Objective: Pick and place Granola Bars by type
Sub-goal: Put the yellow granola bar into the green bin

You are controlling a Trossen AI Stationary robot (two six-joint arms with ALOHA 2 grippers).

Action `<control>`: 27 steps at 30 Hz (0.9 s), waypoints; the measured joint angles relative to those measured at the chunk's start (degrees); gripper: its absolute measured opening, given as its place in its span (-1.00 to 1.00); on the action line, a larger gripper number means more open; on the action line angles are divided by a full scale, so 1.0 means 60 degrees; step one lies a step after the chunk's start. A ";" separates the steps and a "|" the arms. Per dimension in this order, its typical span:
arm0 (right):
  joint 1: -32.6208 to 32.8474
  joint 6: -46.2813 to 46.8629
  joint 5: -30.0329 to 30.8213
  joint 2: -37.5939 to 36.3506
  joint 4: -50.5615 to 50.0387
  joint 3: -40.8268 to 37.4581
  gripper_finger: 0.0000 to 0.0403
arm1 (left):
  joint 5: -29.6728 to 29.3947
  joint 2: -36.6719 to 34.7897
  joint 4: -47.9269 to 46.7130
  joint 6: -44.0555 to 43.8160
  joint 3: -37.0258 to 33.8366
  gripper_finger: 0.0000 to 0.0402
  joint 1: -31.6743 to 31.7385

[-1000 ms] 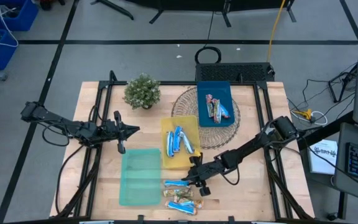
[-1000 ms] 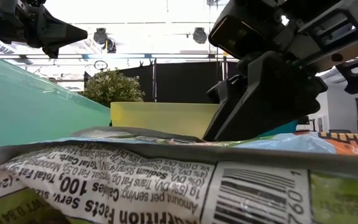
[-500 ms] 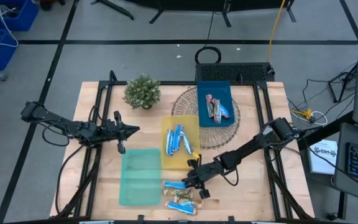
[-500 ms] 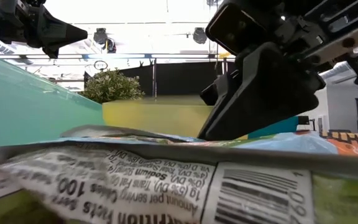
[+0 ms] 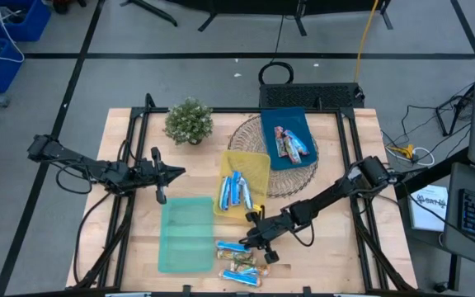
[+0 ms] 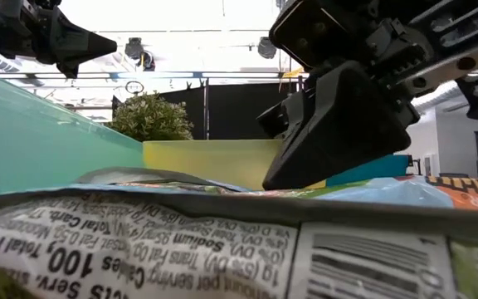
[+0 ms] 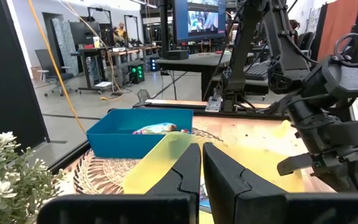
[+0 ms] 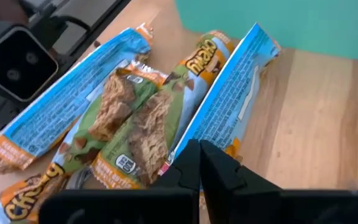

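Right gripper (image 5: 252, 238) hangs low over the loose Granola Bars (image 5: 239, 261) by the desk's front edge, fingers pinched nearly together and, as far as the wrist view shows, holding nothing; in the last second the yellow tray (image 5: 243, 191) has been knocked askew and the blue tray (image 5: 292, 142) has turned with it, so the sorted piles look disturbed; yellow tray holds blue-and-white bars, blue tray holds blue-and-red ones, green tray (image 5: 186, 233) lies bare; left gripper (image 5: 176, 172) waits closed and idle near the left edge.
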 joint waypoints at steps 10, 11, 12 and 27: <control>0.0119 -0.0695 0.0983 -0.0754 -0.1181 0.0083 -1.00 | 0.0000 0.0003 0.0000 0.0000 0.0000 -0.87 0.0000; 0.0122 -0.0705 0.1134 -0.0878 -0.1361 0.0084 -1.00 | 0.0000 0.0003 0.0004 0.0000 0.0000 -0.87 -0.0002; 0.0138 -0.0697 0.1256 -0.0984 -0.1593 0.0085 -1.00 | 0.0000 0.0002 0.0002 0.0000 0.0000 -0.87 -0.0001; 0.0452 -0.0086 0.0230 -0.1153 -0.0675 0.0102 -1.00 | 0.0000 0.0003 0.0002 0.0000 0.0000 -0.87 -0.0002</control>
